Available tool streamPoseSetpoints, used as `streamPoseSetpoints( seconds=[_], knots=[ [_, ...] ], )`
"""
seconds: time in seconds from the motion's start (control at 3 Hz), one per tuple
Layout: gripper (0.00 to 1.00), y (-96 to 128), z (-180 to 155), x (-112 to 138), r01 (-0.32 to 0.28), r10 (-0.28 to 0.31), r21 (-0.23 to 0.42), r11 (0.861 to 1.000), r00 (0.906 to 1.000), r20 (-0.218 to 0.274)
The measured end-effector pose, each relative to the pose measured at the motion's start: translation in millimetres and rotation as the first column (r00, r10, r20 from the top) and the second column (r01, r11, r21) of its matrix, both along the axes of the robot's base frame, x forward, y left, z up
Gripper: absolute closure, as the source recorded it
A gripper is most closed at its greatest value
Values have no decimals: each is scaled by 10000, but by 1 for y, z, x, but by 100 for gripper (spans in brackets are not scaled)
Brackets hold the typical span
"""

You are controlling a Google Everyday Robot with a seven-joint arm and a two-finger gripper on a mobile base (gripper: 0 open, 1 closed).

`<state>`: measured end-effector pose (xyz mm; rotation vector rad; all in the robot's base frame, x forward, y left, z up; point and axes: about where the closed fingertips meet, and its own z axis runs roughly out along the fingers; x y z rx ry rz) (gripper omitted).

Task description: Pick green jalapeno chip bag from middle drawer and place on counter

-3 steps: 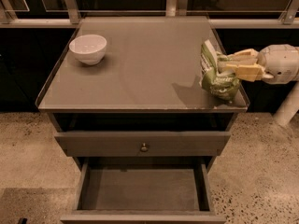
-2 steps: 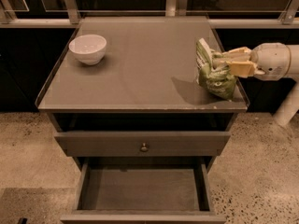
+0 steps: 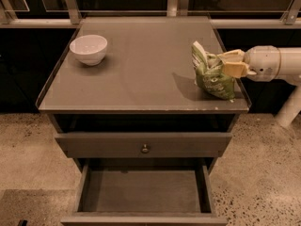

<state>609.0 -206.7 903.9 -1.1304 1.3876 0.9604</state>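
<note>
Camera view looks down on the counter from the front, and my gripper comes in from the right, over the counter's right edge. My two tan fingers are opening at the right side of the green jalapeno chip bag, one above the other, with the crinkled foil between them. The bag stands roughly upright near the counter's right front corner. Its bottom is at the surface just inside the raised rim, and its shadow falls to its left. Pale markings show on its green front, but I cannot read any word or brand there. A white bowl sits well apart from it, at the back left of the counter. Below, a shut drawer front carries a small round knob. Under that, the middle drawer is pulled out, showing its flat grey floor. Speckled stone floor lies around the cabinet.
</note>
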Motion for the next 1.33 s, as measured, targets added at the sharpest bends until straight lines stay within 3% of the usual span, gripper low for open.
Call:
streamPoseSetpoints(
  seconds=[1.0, 1.33],
  knots=[
    [11, 0, 0, 0, -1, 1, 0, 10000, 10000, 0],
    [0, 0, 0, 0, -2, 2, 0, 10000, 10000, 0]
  ],
)
